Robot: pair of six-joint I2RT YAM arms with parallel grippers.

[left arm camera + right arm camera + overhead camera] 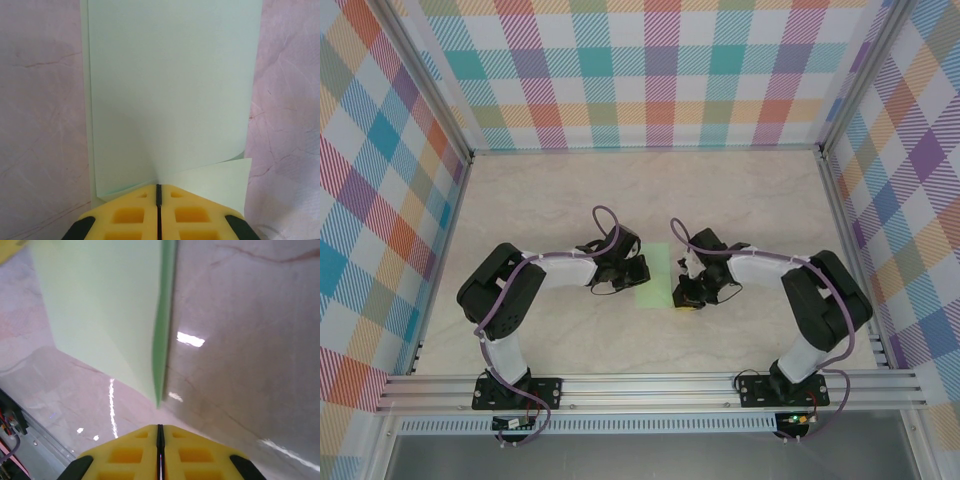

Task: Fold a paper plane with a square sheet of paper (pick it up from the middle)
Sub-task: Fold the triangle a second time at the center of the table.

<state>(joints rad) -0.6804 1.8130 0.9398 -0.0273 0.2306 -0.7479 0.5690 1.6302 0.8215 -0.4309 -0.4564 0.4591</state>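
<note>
The square sheet of paper (657, 272) lies on the table between the arms as a narrow pale green strip, folded over on itself. In the left wrist view the paper (170, 85) has its upper layer bowed up, and both layers run into the seam of my left gripper (159, 188), which is shut on the near edge. That left gripper (640, 271) sits at the strip's left side. My right gripper (686, 300) is off the strip's near right corner. Seen from its wrist, the right gripper (160, 428) is shut with nothing between its fingers, and the paper's corner (157, 399) lies just ahead, apart from them.
The marbled tabletop (750, 200) is walled by plaid panels on three sides. An aluminium rail (650, 388) runs along the near edge and holds both arm bases. Purple cables loop over each wrist.
</note>
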